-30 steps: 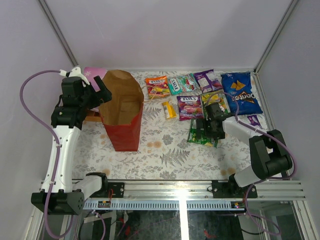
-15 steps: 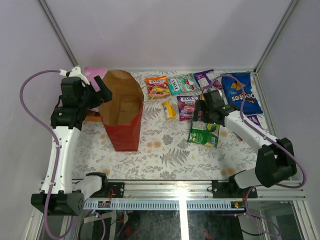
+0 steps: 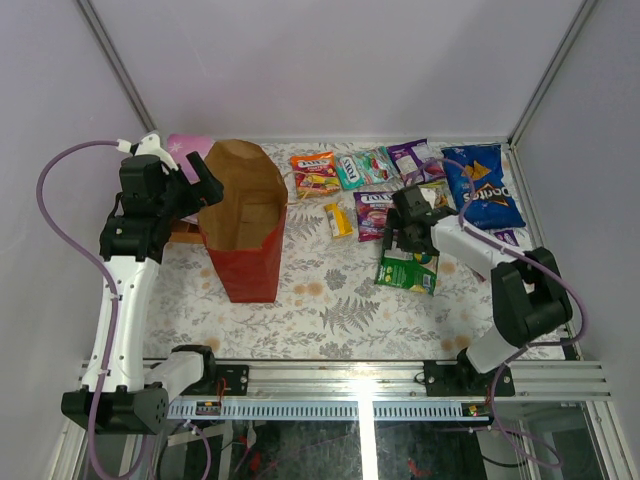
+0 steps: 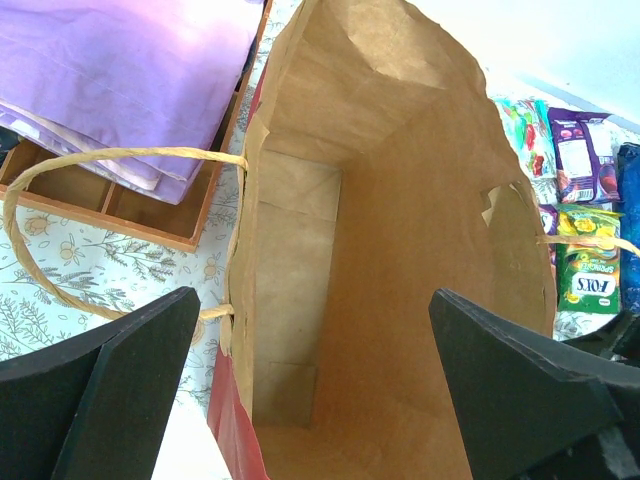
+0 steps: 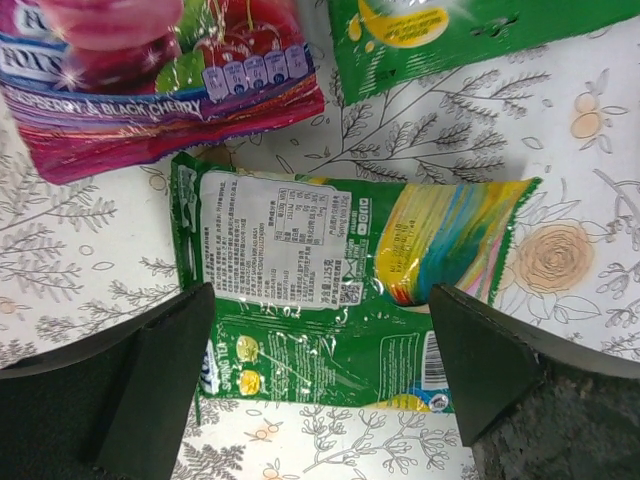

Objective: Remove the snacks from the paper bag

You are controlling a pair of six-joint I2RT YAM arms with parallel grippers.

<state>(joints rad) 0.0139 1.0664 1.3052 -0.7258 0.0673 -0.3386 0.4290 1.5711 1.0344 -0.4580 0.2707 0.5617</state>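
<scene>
High rear overview; wrist cameras close above paper bag (image 4: 400, 300), green packet (image 5: 330, 290).

- The paper bag (image 4: 400, 250) was matt, creased brown kraft inside.
- The green packet (image 5: 350, 290) was glossy, crinkled plastic film.
- The tray (image 4: 130, 215) was bare wood; the cloth (image 4: 130, 60) looked smooth.

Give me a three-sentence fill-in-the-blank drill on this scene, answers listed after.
The paper bag stands upright; its outside is ____. The left tool hangs open over the bag's inside, which is coloured ____. The right tool is open over a flat packet that is mostly ____.
Missing words: red, brown, green.
</scene>
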